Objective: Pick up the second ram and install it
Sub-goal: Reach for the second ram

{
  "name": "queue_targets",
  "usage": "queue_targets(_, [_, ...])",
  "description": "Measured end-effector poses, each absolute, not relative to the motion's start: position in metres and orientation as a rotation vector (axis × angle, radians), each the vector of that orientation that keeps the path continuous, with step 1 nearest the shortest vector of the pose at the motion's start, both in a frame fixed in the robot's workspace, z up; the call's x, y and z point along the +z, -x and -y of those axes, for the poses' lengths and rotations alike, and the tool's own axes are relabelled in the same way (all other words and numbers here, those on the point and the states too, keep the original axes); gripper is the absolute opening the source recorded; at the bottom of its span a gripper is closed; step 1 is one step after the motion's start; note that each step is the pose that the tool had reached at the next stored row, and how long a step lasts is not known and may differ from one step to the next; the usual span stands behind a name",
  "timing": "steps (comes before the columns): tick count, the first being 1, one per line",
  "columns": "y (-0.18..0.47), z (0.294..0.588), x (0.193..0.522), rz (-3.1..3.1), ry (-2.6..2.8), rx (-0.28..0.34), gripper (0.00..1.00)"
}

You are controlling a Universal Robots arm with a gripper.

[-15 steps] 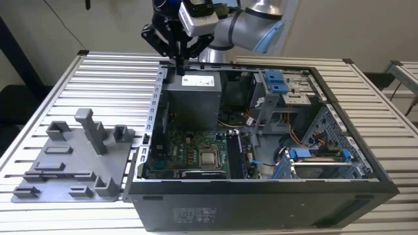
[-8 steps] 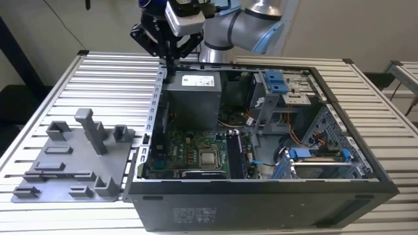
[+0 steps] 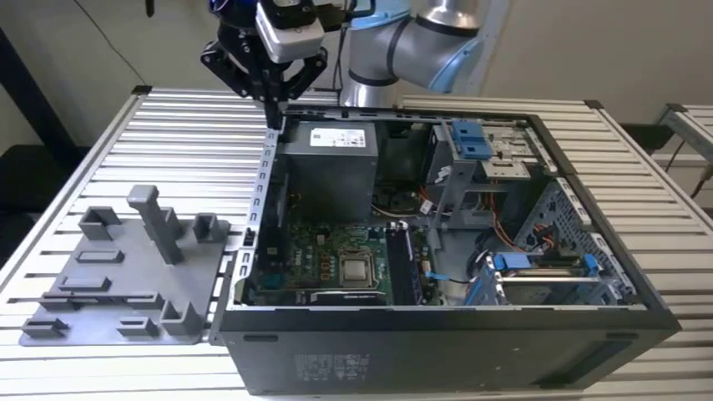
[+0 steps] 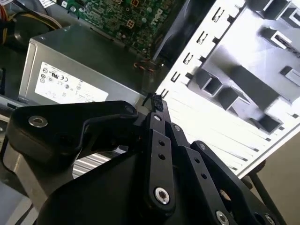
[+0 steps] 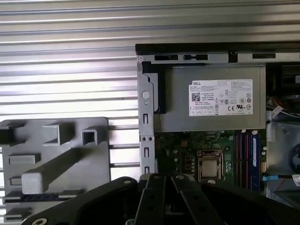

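Exterior view: the black gripper [image 3: 273, 107], jaws narrow and empty, hovers at the 11 o'clock corner of the open dark computer case [image 3: 446, 351]. The second ram [image 3: 100, 296] — a thin dark stick — lies untouched in the grey plastic tray [image 3: 123, 251], at the gripper's 7 o'clock. The pick-up is not yet begun, I judge; it calls for wider jaws squared to the stick.

— What sort of place is this?
— A robotics lab or test workshop, by the look. The counter [image 3: 167, 134] is ribbed aluminium profile, not furniture.
— And on it?
— An opened desktop computer case [image 3: 446, 355] with its motherboard [image 3: 329, 259] bare, and a grey moulded parts fixture [image 3: 112, 284] beside it, near one corner. A jointed robot arm [image 3: 435, 42] with a black pincer [image 3: 273, 98] stands at the counter's far edge.
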State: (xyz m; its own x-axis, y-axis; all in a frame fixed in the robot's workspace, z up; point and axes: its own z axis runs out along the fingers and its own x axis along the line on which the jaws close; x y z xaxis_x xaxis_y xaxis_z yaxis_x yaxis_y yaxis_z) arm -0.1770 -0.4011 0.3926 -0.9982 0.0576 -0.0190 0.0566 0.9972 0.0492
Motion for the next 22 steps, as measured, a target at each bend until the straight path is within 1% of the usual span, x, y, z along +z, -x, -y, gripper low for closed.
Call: queue_targets(22, [0.231,0.416,0.393,-3.12,-0.063,0.077,0.11])
